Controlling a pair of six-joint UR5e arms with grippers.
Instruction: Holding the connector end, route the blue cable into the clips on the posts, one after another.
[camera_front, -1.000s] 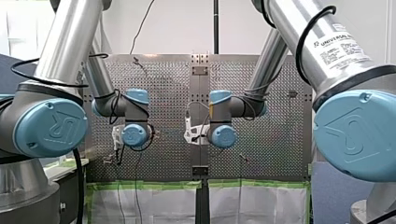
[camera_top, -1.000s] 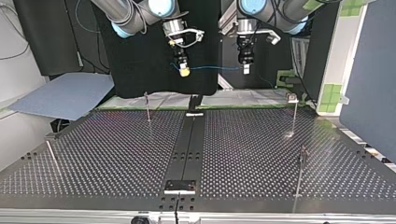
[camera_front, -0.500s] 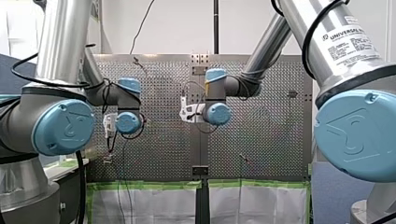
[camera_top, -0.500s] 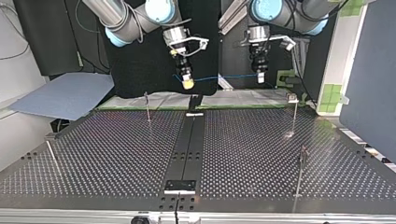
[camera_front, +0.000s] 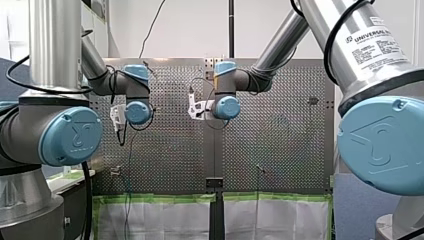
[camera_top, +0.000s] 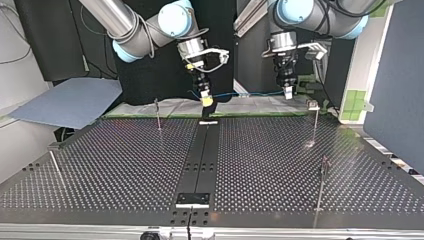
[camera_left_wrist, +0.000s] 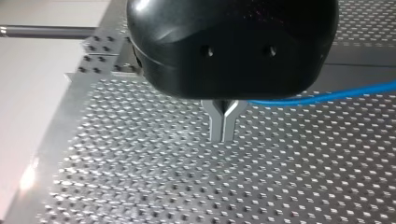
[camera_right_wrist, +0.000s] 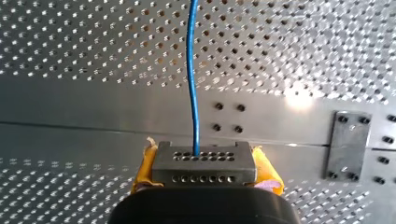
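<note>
In the right wrist view my right gripper (camera_right_wrist: 204, 161) is shut on a grey connector block (camera_right_wrist: 204, 173), gripped between yellow pads (camera_right_wrist: 268, 170). The blue cable (camera_right_wrist: 192, 70) leaves the block and runs straight ahead over the perforated table. In the top view that cable (camera_top: 245, 93) spans, nearly level, from my right gripper (camera_top: 206, 101) to my left gripper (camera_top: 288, 92), both above the table's far edge. In the left wrist view my left gripper (camera_left_wrist: 222, 133) has its metal fingers pressed together. There the cable (camera_left_wrist: 327, 97) reaches their base from one side.
Thin posts stand on the perforated table (camera_top: 125, 165): one (camera_top: 157, 114) at the top view's far left, one (camera_top: 316, 120) at its far right just below my left gripper, one (camera_top: 322, 185) at its near right. A dark centre rail (camera_top: 202, 155) splits the table.
In the top view both grippers came down and to the right with the cable stretched between them. My left gripper now hangs close to the far right post.
</note>
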